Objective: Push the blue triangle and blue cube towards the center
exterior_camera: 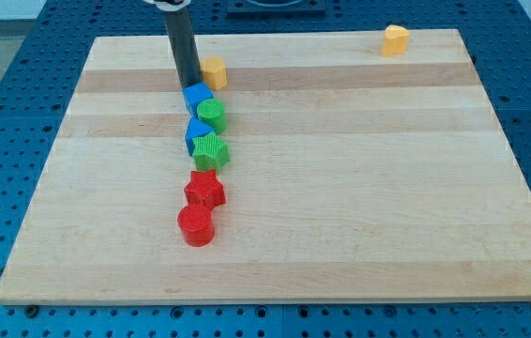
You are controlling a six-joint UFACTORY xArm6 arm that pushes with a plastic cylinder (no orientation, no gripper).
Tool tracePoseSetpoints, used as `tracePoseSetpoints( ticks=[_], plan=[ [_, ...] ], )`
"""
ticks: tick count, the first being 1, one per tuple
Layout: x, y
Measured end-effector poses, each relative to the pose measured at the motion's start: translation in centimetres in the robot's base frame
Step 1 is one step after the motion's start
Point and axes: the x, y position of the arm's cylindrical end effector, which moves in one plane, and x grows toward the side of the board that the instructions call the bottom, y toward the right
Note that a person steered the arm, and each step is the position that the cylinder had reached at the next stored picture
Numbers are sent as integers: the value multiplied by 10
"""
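My tip [189, 87] is at the view's upper left of centre, touching the top-left edge of the blue cube [195, 97]. A green cylinder [212, 115] sits right against the cube's lower right. The blue triangle [194, 131] lies just below, pressed against a green star-shaped block [211, 150]. The blocks form a column running down the board's left-centre. The dark rod rises from the tip to the view's top.
A red star [205, 189] and a red cylinder [195, 225] continue the column below. A yellow block [214, 71] sits just right of the rod. Another yellow block [395, 39] is at the board's top right edge. The wooden board [387, 188] lies on a blue perforated table.
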Motion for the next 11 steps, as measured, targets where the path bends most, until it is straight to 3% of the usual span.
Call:
tracePoseSetpoints(
  ticks=[11],
  plan=[
    [-42, 42]
  ],
)
